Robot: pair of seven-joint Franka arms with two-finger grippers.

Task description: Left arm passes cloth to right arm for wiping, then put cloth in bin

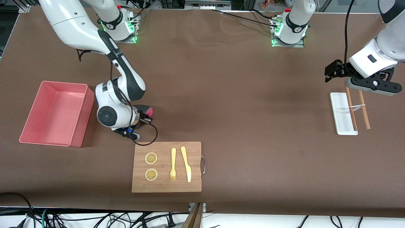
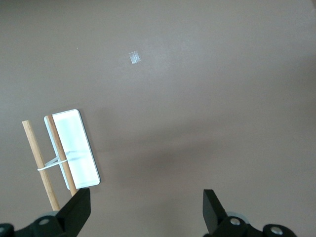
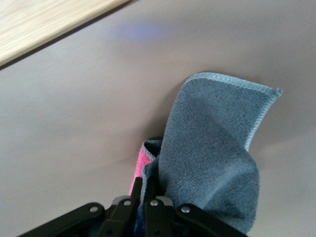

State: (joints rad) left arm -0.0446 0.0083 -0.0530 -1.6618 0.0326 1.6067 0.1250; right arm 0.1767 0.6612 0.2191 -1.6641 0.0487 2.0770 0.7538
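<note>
Nearest the front camera I see the board (image 1: 166,167) with two lemon slices (image 1: 151,166), a fork (image 1: 173,164) and a knife (image 1: 186,163) lying on it, none of them touched by either arm. Just farther from the camera than the board's corner, my right gripper (image 1: 143,117) is low at the table, and in the right wrist view its fingers (image 3: 134,194) are pinched together on a fold of the cloth (image 3: 212,153); grey side faces that camera, a sliver of magenta shows at the clamp, and the rest drapes onto the brown table (image 1: 240,95). So I judge the handover finished: the cloth is with the right arm, down on the surface between the board and the bin (image 1: 55,113), which fits the wiping step being in hand. The bin sits at the right arm's end of the table and looks to hold nothing, so the drop-off is not yet done. At the other end of the table, my left gripper (image 1: 332,71) waits in the air, close to the white tray (image 1: 340,110) and the tied pair of wooden sticks (image 1: 357,107), fingers (image 2: 76,210) spread wide and holding nothing. What I reckon is left: finish the wipe, carry the cloth over the bin, release.
</note>
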